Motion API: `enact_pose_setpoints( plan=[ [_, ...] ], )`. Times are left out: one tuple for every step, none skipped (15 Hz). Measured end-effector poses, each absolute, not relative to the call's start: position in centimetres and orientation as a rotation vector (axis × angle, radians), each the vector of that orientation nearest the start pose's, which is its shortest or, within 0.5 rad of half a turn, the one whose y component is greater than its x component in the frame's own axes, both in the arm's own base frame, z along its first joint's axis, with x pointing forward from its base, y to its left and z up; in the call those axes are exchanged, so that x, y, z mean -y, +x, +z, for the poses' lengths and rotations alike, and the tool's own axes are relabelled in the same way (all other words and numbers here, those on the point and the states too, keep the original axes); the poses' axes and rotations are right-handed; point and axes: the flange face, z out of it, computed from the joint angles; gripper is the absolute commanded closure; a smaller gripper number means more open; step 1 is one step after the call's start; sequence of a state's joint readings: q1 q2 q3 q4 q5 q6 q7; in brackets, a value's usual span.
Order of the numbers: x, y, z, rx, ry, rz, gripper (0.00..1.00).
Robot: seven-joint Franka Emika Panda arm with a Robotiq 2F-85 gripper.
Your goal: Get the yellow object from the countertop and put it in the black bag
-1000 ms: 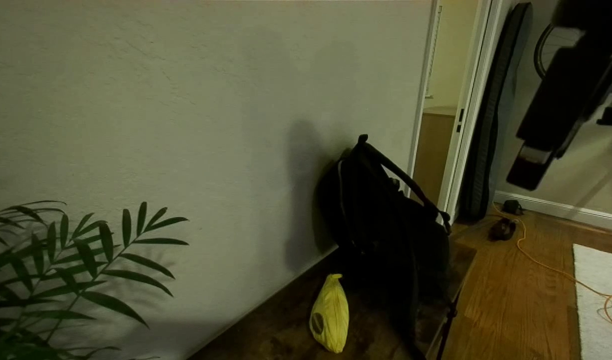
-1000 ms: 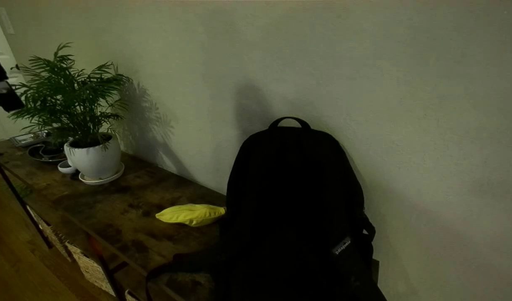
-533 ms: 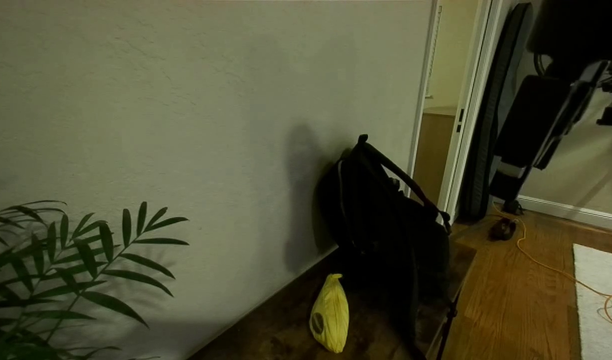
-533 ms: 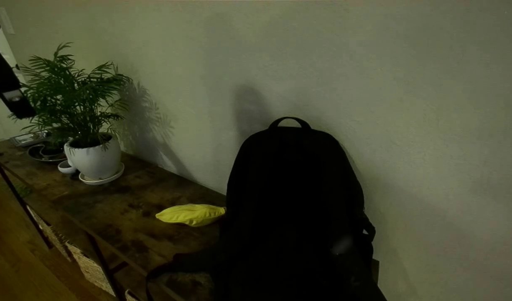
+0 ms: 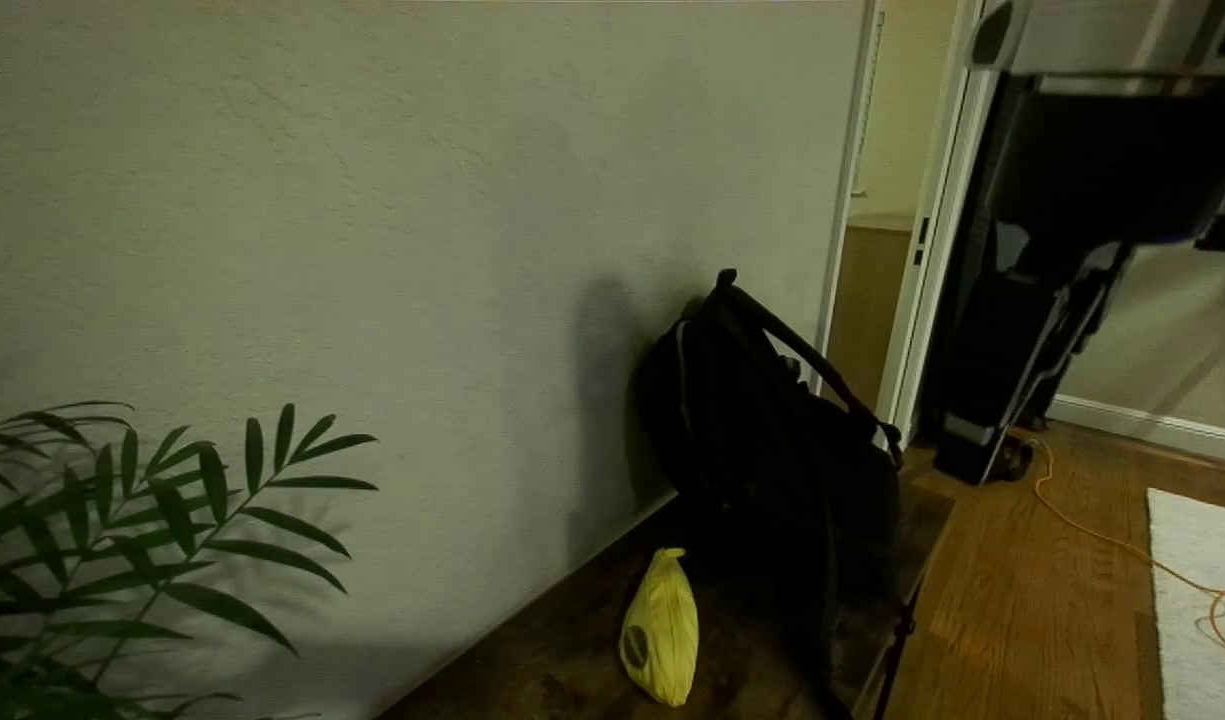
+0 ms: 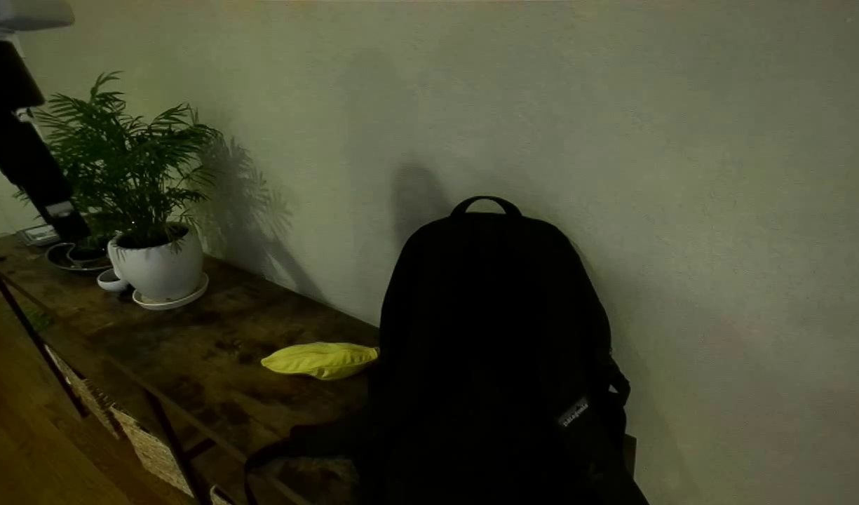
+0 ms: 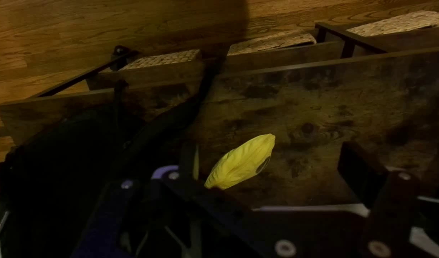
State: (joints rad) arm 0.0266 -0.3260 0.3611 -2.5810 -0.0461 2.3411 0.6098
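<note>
Hand [image 7: 271, 161] has come lower; the yellow object [image 5: 667, 625] lies unmoved.

Crinkled yellow spindle-shaped object [image 7: 241, 161]: one dark oval patch. Flat dark-brown wood-grain countertop [image 7: 312, 104]: near-black blotches. Tall soft black bag [image 6: 485, 337]: pale lettering, rest seems solid, too underexposed to confirm.

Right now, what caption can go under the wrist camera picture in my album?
Beyond the open gripper, a yellow thing lies on a brown table near a black bag.
</note>
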Motion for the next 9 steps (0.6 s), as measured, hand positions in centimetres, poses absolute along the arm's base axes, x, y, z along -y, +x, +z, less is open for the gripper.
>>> enact_pose_setpoints(
  plan=[
    [-15.5,39.9,36.2,-0.338,-3.208,-0.189,0.0],
    [-15.2,40.3,35.2,-0.348,-3.196,-0.177,0.0],
    [-14.8,40.8,34.2,-0.361,-3.183,-0.169,0.0],
    [-14.3,41.3,33.3,-0.377,-3.169,-0.166,0.0],
    [-13.8,41.9,32.3,-0.393,-3.157,-0.17,0.0],
    [-13.2,42.4,31.3,-0.414,-3.146,-0.176,0.0],
    [-12.6,43.0,30.4,-0.443,-3.136,-0.191,0.0],
    [-11.9,43.7,29.6,-0.475,-3.128,-0.207,0.0],
    [-11.3,44.4,28.7,-0.517,-3.12,-0.224,0.0]
  ],
)
